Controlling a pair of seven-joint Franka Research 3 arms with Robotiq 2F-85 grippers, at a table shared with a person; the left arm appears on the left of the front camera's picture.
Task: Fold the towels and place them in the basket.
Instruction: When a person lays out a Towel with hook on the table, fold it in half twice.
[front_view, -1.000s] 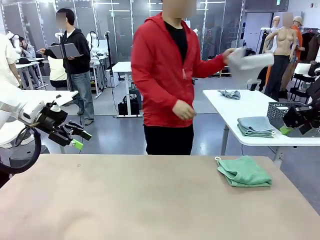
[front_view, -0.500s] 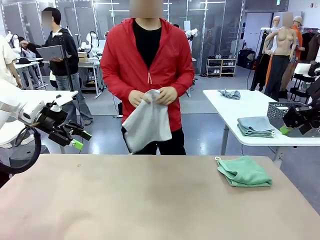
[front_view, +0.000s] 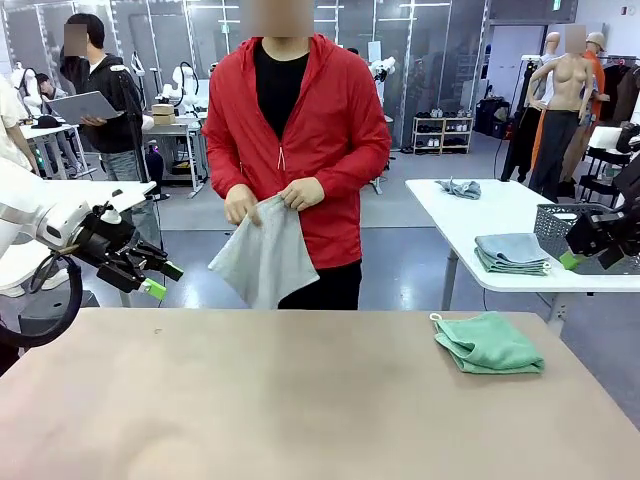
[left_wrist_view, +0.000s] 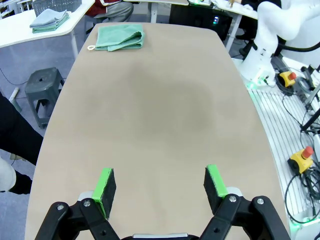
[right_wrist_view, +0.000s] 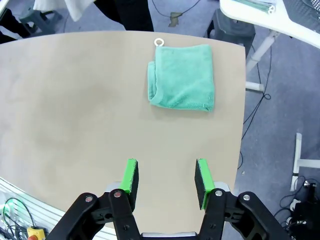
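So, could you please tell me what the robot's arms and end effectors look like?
The left arm is white, with a black cable looping beneath it. The left end effector and right end effector are black, two-fingered, with bright green pads.

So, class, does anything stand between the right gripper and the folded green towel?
Nothing visible does. Bare table lies between the open right gripper and the green towel.

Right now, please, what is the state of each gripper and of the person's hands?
Left gripper: open, holding nothing.
Right gripper: open, holding nothing.
Person's hands: both holding the pale towel.
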